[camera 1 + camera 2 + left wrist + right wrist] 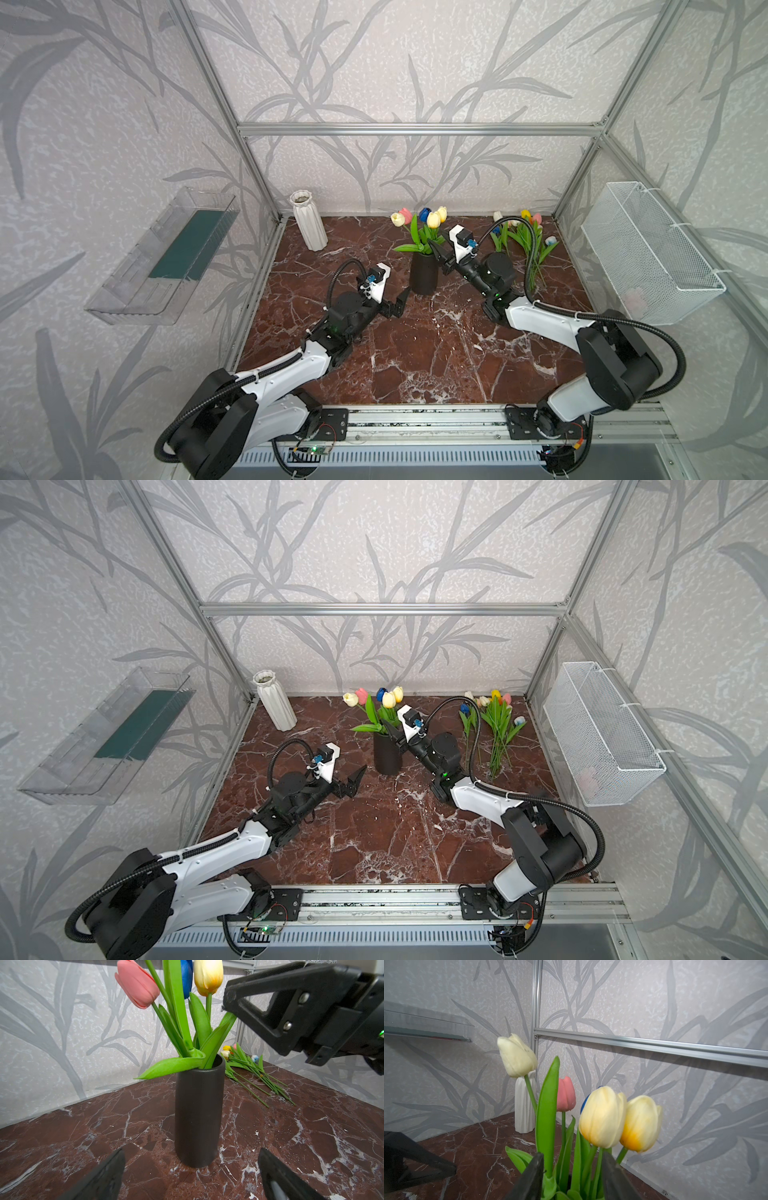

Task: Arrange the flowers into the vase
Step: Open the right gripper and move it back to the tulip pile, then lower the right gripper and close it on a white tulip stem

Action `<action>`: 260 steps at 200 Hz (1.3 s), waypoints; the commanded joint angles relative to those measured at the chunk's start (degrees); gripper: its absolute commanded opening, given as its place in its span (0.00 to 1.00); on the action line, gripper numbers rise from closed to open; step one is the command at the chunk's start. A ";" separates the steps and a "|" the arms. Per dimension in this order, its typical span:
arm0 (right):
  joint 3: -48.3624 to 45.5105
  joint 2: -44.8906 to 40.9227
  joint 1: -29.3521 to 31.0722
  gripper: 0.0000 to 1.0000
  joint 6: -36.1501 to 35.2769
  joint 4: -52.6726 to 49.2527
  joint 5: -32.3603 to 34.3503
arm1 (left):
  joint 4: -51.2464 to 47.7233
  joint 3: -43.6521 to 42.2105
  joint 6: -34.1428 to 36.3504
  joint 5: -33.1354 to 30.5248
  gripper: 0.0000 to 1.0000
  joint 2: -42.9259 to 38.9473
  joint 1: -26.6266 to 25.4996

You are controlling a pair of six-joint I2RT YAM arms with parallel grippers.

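Five tulips (433,219) stand in the black vase (424,274) a little right of centre in both top views: one cream head, one pink, one blue and two pale yellow (the blue one is mostly hidden behind the yellow pair in the right wrist view). The remaining flowers (534,245) lie in a loose bunch on the marble table (415,353) toward the upper right of its surface, heads toward the back wall, well apart from the black vase. The right gripper (439,257) is at the vase's mouth from the right, its jaws parted with green stems and leaves standing between them; whether either finger touches a stem cannot be told. The left gripper (397,302) hovers just left of the vase, jaws spread wide and holding nothing; in the left wrist view the vase's foot shows between its fingers. A white ribbed vase (309,224) stands upright in the table's upper-left corner.
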 commanded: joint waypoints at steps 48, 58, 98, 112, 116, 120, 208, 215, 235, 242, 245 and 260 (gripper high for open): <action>3.56 -13.76 -0.01 0.46 -0.27 -21.42 6.53 | -6.84 9.30 -3.44 -0.44 0.81 2.25 3.64; 4.01 -15.01 -0.01 0.47 0.12 -24.24 7.65 | -7.24 11.93 -4.62 1.69 0.79 3.04 5.08; 9.37 -16.18 -7.47 0.47 9.99 -43.14 13.63 | -9.45 20.67 -4.22 6.82 0.73 6.68 6.99; 13.17 -13.00 -13.87 0.47 16.12 -53.04 11.10 | -8.58 20.69 -4.49 8.30 0.73 6.97 6.95; 14.46 -11.76 -15.53 0.47 17.15 -56.16 10.45 | -8.25 20.38 -4.70 8.82 0.73 6.95 6.90; 16.10 -10.08 -16.89 0.46 17.54 -59.52 9.76 | -7.86 20.05 -4.87 9.57 0.73 6.97 6.91; 43.03 26.00 -30.18 0.32 16.44 -91.81 11.29 | -12.61 7.38 -0.17 12.49 0.83 -8.76 3.31; 46.06 28.91 -30.38 0.31 16.35 -94.12 11.80 | -14.08 7.16 0.21 12.69 0.83 -9.69 2.89; 54.03 36.45 -31.02 0.30 15.89 -98.98 13.37 | -13.69 4.65 -0.69 11.92 0.83 -11.09 2.03; 56.01 38.26 -31.17 0.30 15.39 -99.80 13.63 | -12.52 3.65 -1.39 11.72 0.83 -11.03 1.92; 56.72 38.90 -31.29 0.29 15.21 -100.12 13.85 | -12.15 3.19 -1.59 11.77 0.83 -10.96 1.82; 58.93 40.72 -31.82 0.29 14.95 -99.99 15.83 | -11.27 2.28 -1.92 12.08 0.83 -10.24 1.67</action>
